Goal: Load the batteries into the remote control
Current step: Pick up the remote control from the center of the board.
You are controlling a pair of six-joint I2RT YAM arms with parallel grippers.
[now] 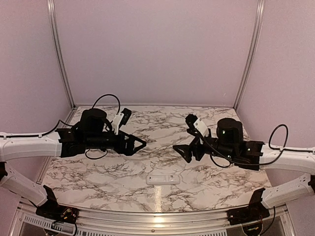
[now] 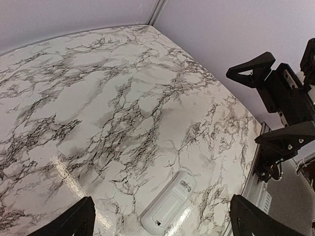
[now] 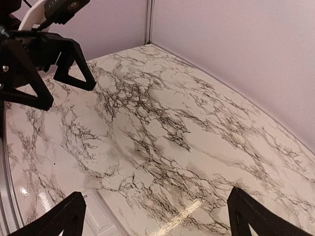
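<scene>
**Both grippers wide open, remote lying free**

The remote lies flat on the table, plain white back up, its long side running along the table's near edge. Nothing has hold of it.

The left gripper hangs beyond the remote and to its left, jaws spread as wide as they go and nothing between them. The right gripper mirrors it, beyond the remote and to its right, also spread wide and empty. The two point at each other across the gap, and each stands well apart from the remote, which suits a fresh approach from either side.

No batteries show in any view. The back looks closed in the left wrist view, so they may sit inside, but I cannot tell.

As for room, there is open marble beyond the remote and to both its sides, which gives plenty of space for a descent. On its near side the table edge comes close, so a push that way looks like the one risk. The walls stand far behind the remote.
</scene>
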